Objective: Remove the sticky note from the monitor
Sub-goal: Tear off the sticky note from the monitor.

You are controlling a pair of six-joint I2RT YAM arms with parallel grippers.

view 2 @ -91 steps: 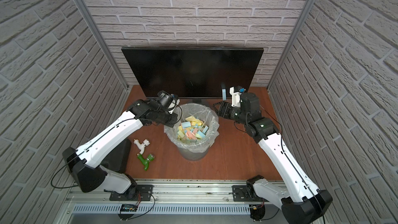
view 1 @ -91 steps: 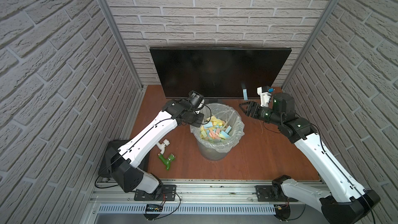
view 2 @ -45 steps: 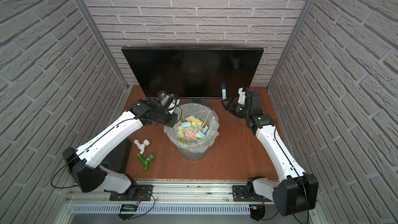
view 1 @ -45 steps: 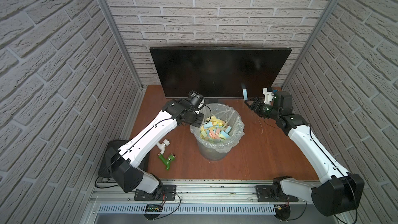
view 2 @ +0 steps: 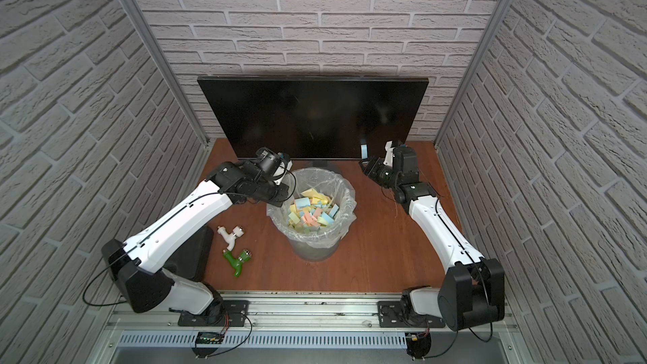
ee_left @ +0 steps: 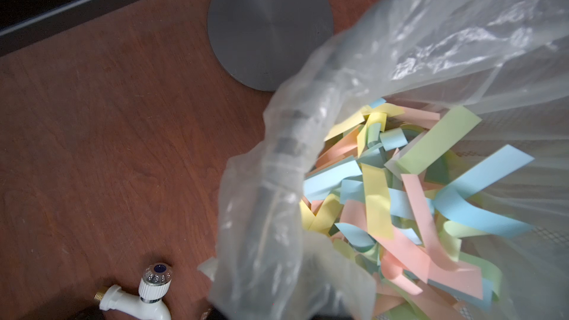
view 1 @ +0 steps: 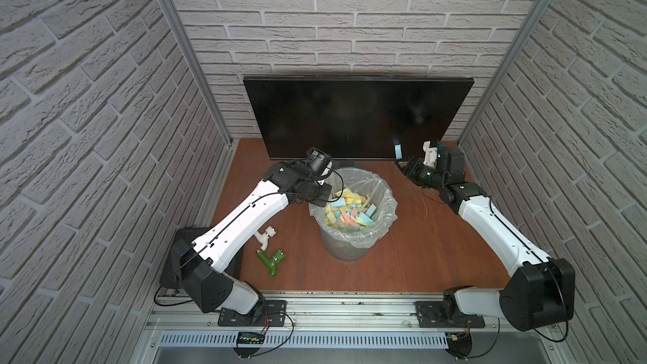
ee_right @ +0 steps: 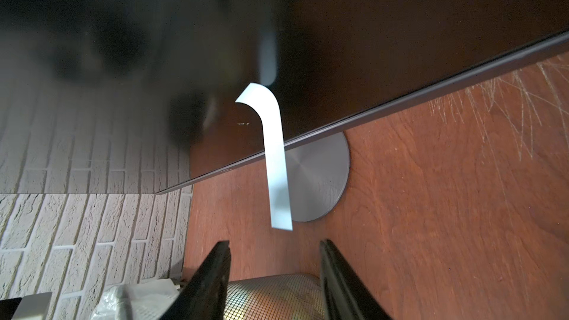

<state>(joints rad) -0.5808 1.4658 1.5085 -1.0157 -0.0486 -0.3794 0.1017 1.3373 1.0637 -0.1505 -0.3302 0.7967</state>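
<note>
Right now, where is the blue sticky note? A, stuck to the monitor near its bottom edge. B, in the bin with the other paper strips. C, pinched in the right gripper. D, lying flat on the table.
A: the sticky note hangs by one end from the monitor, its loose end just short of the open right gripper.
</note>
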